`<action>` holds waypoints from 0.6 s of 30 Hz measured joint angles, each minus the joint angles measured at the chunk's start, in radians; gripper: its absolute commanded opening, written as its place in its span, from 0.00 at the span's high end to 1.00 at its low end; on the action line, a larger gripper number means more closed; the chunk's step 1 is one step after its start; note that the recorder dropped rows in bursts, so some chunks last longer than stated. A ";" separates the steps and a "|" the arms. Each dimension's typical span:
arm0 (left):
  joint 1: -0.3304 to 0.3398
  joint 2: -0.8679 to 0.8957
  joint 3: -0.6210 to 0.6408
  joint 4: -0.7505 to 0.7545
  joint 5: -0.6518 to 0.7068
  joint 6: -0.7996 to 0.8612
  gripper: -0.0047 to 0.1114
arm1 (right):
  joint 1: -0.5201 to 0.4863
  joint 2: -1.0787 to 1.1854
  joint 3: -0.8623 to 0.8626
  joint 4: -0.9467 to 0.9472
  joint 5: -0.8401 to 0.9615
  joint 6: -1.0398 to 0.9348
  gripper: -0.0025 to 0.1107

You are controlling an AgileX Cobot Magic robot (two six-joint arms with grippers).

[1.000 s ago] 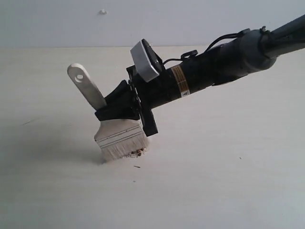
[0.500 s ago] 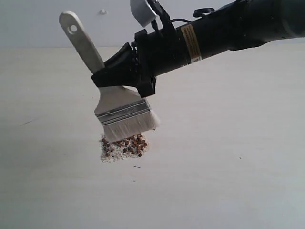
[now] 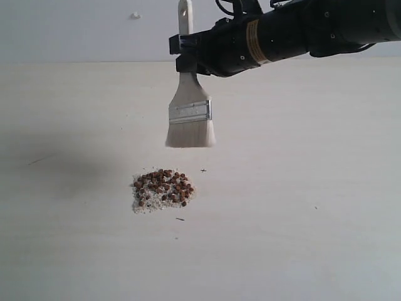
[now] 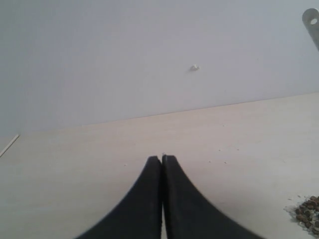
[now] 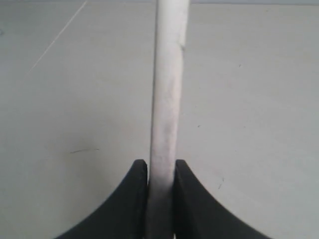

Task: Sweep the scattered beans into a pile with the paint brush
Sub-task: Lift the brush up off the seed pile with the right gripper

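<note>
The paint brush [image 3: 190,116] hangs upright in the air, bristles down, pale handle up. My right gripper [image 3: 183,53] is shut on its handle [image 5: 165,109] and reaches in from the right. Below the bristles, apart from them, the reddish-brown beans with pale crumbs lie in one compact pile [image 3: 162,190] on the table. An edge of that pile [image 4: 306,211] and the handle's holed end [image 4: 312,22] show in the left wrist view. My left gripper [image 4: 162,159] is shut with nothing in it and hovers high over the table, off to one side of the pile.
The pale tabletop [image 3: 301,207] runs back to a grey wall [image 3: 75,28] with a small white spot [image 3: 134,15]. A few dark specks [image 3: 203,170] lie close to the pile.
My right gripper has lifted the brush off the beans, carried it up and slightly right, and turned it from tilted to upright. The pile, covered before, now lies in full view.
</note>
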 measured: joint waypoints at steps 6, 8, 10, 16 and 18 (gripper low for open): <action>0.000 0.000 0.000 0.000 0.000 0.000 0.96 | 0.000 0.000 0.000 -0.002 0.099 0.024 0.98; 0.000 0.000 0.000 0.000 0.000 0.000 0.96 | 0.000 0.000 0.000 -0.002 0.139 0.022 0.98; 0.000 0.000 0.000 0.000 0.000 0.000 0.96 | 0.000 0.000 0.000 -0.002 0.216 -0.004 0.98; 0.000 0.000 0.000 0.000 0.000 0.000 0.96 | 0.000 0.000 0.000 -0.002 0.453 -0.180 0.98; 0.000 0.000 0.000 0.000 0.000 0.000 0.96 | 0.000 0.000 0.000 -0.002 0.512 -0.253 0.98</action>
